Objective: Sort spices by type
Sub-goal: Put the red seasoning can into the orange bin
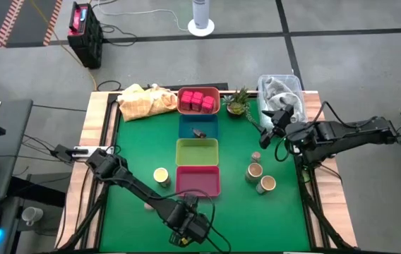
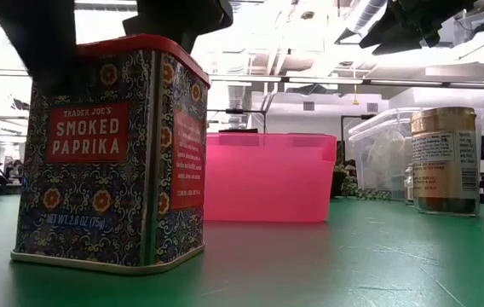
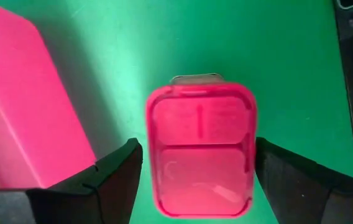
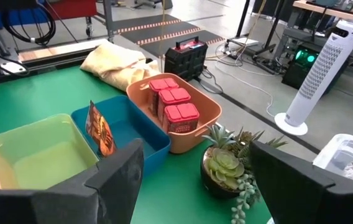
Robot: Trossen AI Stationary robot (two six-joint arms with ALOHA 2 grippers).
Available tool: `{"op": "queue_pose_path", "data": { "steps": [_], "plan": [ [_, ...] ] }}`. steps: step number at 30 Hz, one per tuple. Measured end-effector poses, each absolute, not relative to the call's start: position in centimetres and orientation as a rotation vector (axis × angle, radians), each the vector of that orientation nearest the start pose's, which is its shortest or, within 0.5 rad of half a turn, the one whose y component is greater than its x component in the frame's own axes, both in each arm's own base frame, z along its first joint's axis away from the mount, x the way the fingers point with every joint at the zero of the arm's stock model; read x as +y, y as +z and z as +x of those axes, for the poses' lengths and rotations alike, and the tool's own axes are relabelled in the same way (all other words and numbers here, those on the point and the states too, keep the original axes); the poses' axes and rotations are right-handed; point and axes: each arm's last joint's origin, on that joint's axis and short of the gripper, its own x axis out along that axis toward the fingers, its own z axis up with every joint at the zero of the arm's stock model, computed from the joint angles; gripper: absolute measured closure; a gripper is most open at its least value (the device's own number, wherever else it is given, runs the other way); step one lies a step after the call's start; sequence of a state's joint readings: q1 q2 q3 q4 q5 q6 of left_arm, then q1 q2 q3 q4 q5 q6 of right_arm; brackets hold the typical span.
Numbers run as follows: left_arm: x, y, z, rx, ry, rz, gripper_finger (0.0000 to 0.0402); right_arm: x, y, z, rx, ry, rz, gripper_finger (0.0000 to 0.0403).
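Note:
A smoked-paprika tin (image 2: 110, 153) with a red lid (image 3: 201, 149) stands upright on the green mat near the table's near edge, just in front of the pink tray (image 1: 198, 180). My left gripper (image 3: 198, 165) is open above it, one finger on either side of the lid. Three more red tins (image 1: 199, 100) sit in the orange tray (image 4: 204, 118). Tan cylinders (image 1: 161, 175) (image 1: 255, 171) (image 1: 267, 185) and a tiny jar (image 1: 255, 156) stand on the mat. A small dark piece (image 1: 199, 132) lies in the blue tray. My right gripper (image 4: 195, 168) hangs open near the potted plant (image 4: 226, 165). My left gripper comes at the paprika tin from above, pointing down, its fingers (image 3: 123, 165) level with the lid's two opposite edges (image 3: 153, 155). The tin stands upright on the mat. Whether the fingers touch its sides, I cannot tell.
Orange, blue, yellow-green (image 1: 197, 152) and pink trays form a row down the table's middle. A yellow cloth (image 1: 144, 100) lies at the far left, and a clear box (image 1: 282, 92) holding cloth stands at the far right. Wooden rails edge the mat.

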State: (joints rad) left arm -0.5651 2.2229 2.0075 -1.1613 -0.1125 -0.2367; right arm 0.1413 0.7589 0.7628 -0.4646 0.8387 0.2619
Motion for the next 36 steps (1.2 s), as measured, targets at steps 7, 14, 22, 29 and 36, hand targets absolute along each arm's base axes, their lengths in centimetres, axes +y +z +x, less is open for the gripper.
{"op": "queue_pose_path", "data": {
  "steps": [7, 14, 22, 29, 36],
  "plan": [
    [-23.6, 22.4, 38.4, 1.344, -0.226, 0.253, 0.0159, 0.0, 30.7, 15.3, 0.321, -0.730, 0.023, 0.0088],
    [-23.5, 22.4, 38.5, 1.352, -0.234, 0.248, 0.0190, 0.0, 30.7, 15.3, 0.322, -0.731, 0.022, 0.0088],
    [-22.1, 24.7, 39.1, 1.331, -0.243, 0.308, 0.0190, 0.0, 30.7, 15.3, 0.321, -0.730, 0.024, 0.0088],
    [-18.8, 28.0, 41.2, 1.221, -0.225, 0.368, 0.0190, 0.0, 30.7, 15.3, 0.321, -0.731, 0.025, 0.0088],
    [-13.8, 30.3, 43.8, 1.092, -0.130, 0.499, 0.0187, 0.0, 30.7, 15.3, 0.322, -0.730, 0.022, 0.0088]
  ]
}}
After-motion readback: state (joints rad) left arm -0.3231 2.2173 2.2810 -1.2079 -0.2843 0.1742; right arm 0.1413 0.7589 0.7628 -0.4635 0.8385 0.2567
